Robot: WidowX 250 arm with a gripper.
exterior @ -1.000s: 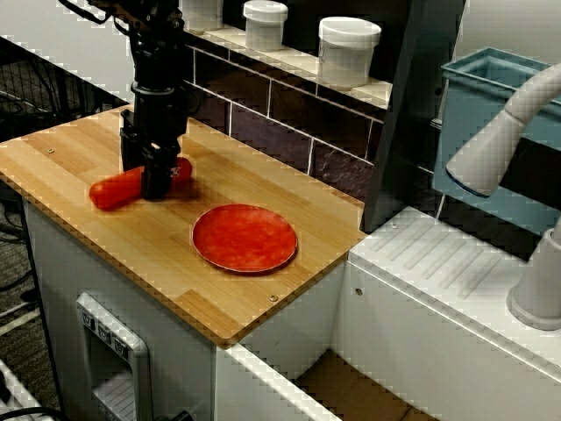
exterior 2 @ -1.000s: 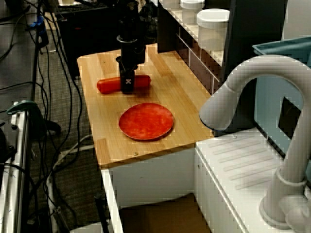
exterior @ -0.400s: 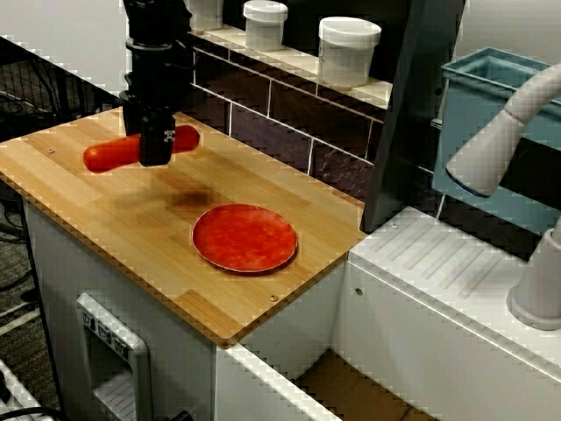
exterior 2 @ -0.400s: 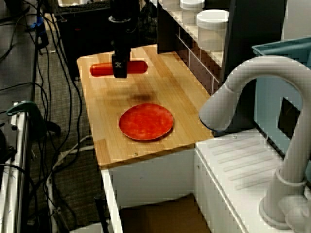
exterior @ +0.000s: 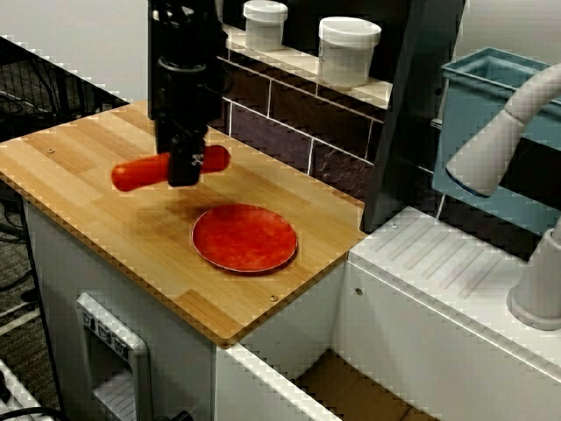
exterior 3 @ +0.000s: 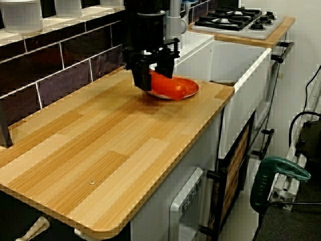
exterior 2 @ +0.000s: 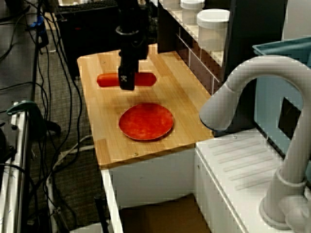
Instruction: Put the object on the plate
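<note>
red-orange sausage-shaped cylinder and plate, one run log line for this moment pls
phase: carry | black gripper: shut on red-orange sausage-shaped cylinder, held level above wooden counter | round red-orange plate: bare | cylinder not yet over plate

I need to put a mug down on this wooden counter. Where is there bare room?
Bare wood at the end of the wooden counter farthest from the sink. Crowded near the plate, where the gripper holds the red-orange cylinder above the board.

I see a light wooden countertop, striped planks, screws near its corners. Only the red-orange plate lies flat on it, toward five o'clock from the board's centre, near the front edge.
</note>
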